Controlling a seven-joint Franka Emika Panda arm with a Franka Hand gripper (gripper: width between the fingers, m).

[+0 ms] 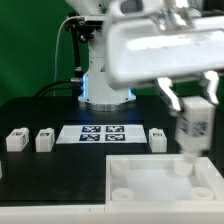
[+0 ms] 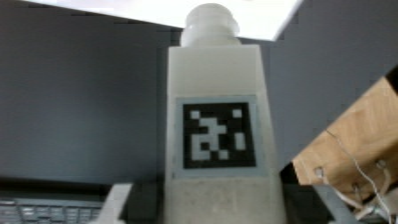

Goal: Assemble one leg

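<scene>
White plastic fills my wrist view: the leg (image 2: 221, 110) that my pincer (image 1: 192, 105) has clamped between its two fingers. From the exterior view the leg (image 1: 193, 125) hangs upright, its long axis vertical. Its narrow round peg (image 2: 214, 15) points down and away from my wrist, toward the panel (image 1: 145, 162). The flat face with the black-and-white tag (image 2: 221, 133) is turned to my wrist camera. The leg's lower end is at the panel's back corner on the exterior view's right, over a round socket (image 1: 184, 168). I cannot tell whether the peg is touching the socket or just above it.

I count four legs in all, one held and three loose. The loose ones lie on the black table (image 1: 50, 180), in a row behind the panel. One spare leg (image 1: 16, 140) is at the exterior view's far left. A second spare leg (image 1: 44, 140) is just beside it. A third spare leg (image 1: 157, 137) is on the other side of the marker board (image 1: 103, 133), nearest to the one I hold but apart from it. There is one panel and one marker board, the board lying flat between the second and third spare legs.
</scene>
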